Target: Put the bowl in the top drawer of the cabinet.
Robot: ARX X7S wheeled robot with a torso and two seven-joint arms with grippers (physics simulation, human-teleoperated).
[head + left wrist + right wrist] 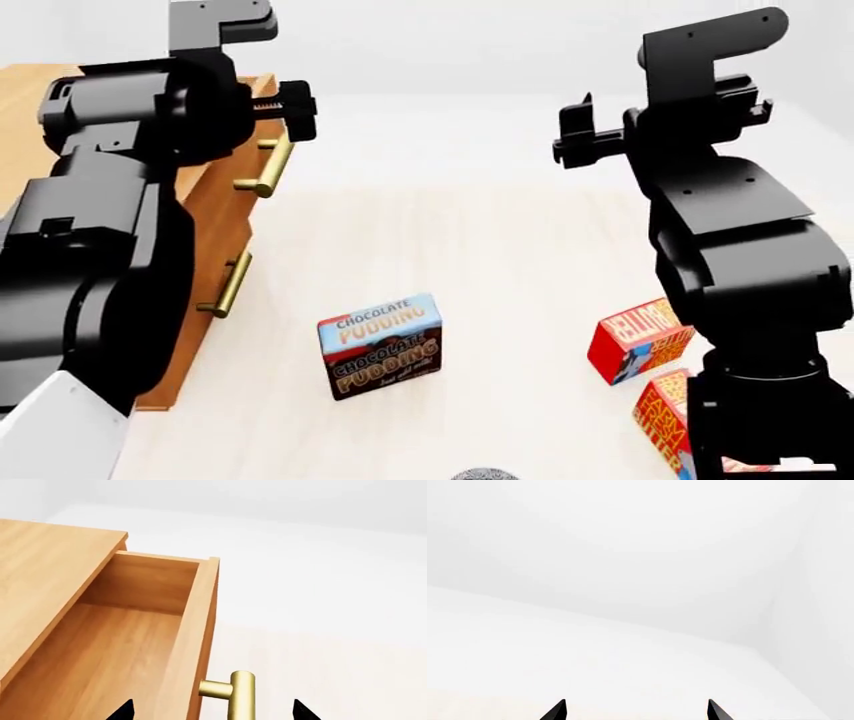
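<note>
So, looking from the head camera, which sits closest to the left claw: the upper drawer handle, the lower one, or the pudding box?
From the left gripper:
1. Top drawer handle, just beneath it.
2. Lower drawer handle, further down the cabinet front.
3. Pudding box, out on the table.

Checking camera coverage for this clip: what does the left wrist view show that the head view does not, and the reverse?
Only the left wrist view shows the inside of the open top drawer, bare wood with no bowl in it, and the left gripper tips spread either side of the handle. Only the head view shows the lower drawer's handle, the pudding box and both arms. Both show the cabinet.
</note>
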